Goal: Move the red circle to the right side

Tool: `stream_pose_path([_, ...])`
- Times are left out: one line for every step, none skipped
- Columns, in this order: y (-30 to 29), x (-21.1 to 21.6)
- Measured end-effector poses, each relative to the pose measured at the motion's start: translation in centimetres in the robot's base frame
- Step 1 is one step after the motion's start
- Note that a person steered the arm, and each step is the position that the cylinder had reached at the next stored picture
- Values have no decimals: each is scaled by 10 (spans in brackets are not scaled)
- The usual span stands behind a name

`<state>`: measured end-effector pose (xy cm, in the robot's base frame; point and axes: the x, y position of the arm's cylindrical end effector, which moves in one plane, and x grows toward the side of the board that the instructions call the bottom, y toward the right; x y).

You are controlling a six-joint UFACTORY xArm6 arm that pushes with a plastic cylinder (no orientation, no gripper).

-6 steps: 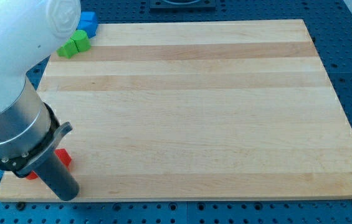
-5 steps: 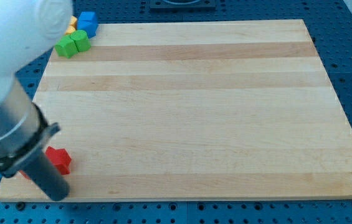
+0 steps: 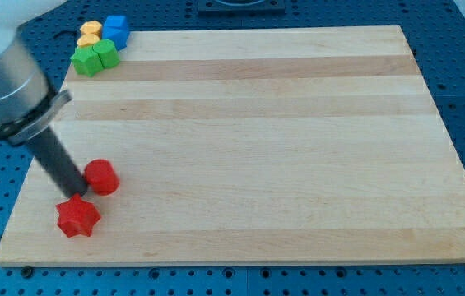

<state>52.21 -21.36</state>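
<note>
Rod beside the red circle, lower left of the frame.
My tip [image 3: 76, 193], which has no jaws, touches the red circle [image 3: 101, 177]; it risks dragging the red star [image 3: 78, 217] along.

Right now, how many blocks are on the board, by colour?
Red: 2, the circle and the star
Green: 2
Yellow: 2
Blue: 2
Total: 8
My tip sits against the circle's left edge, just above the star.
</note>
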Motion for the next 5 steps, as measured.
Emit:
stream_pose_path([16, -21])
stream_pose_path([15, -28])
stream_pose_path([14, -35])
stream_pose_path([12, -35])
stream_pose_path([19, -32])
